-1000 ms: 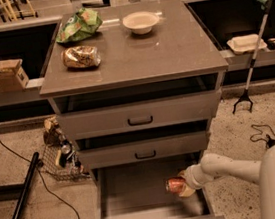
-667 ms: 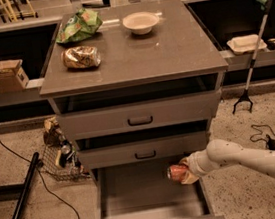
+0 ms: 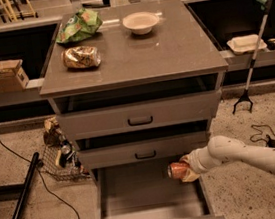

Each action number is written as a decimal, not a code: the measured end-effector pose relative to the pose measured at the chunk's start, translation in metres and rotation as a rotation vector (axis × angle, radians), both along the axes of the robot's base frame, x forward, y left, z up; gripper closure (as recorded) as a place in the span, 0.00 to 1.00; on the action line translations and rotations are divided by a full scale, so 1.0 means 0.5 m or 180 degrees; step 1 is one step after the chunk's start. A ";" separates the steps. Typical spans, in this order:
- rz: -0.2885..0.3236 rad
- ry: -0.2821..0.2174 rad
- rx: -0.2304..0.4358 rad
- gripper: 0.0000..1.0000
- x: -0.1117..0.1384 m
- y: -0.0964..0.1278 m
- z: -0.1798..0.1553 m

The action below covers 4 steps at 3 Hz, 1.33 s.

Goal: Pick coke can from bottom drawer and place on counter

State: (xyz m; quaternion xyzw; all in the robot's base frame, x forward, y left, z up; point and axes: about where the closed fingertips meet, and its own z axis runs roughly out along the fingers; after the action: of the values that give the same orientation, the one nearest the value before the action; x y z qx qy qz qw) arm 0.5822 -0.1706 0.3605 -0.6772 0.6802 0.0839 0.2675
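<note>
The coke can (image 3: 176, 170), red with a silver end, lies sideways in my gripper (image 3: 184, 169). The gripper is shut on it and holds it above the right side of the open bottom drawer (image 3: 139, 197), just below the front of the middle drawer. My white arm reaches in from the lower right. The drawer's bare grey floor shows under the can. The counter (image 3: 169, 46) is the grey-brown slab on top of the cabinet, well above the gripper.
On the counter lie a green chip bag (image 3: 78, 25), a gold-brown snack bag (image 3: 81, 57) and a pale bowl (image 3: 140, 22). Two shut drawers with black handles (image 3: 140, 121) sit above the open one. A cardboard box (image 3: 8, 75) and a wire basket (image 3: 58, 159) stand left.
My gripper has lifted the coke can up out of the bottom drawer, from near its floor to the height of the middle drawer's lower edge.
</note>
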 end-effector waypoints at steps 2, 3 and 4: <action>0.0159 -0.0176 -0.0350 1.00 -0.048 -0.028 0.316; 0.0236 -0.0210 -0.0476 1.00 -0.046 -0.038 0.465; 0.0242 -0.0196 -0.0457 1.00 -0.046 -0.037 0.466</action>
State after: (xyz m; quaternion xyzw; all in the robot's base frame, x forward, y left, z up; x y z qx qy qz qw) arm 0.5590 -0.1890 0.5936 -0.7223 0.6498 0.0242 0.2356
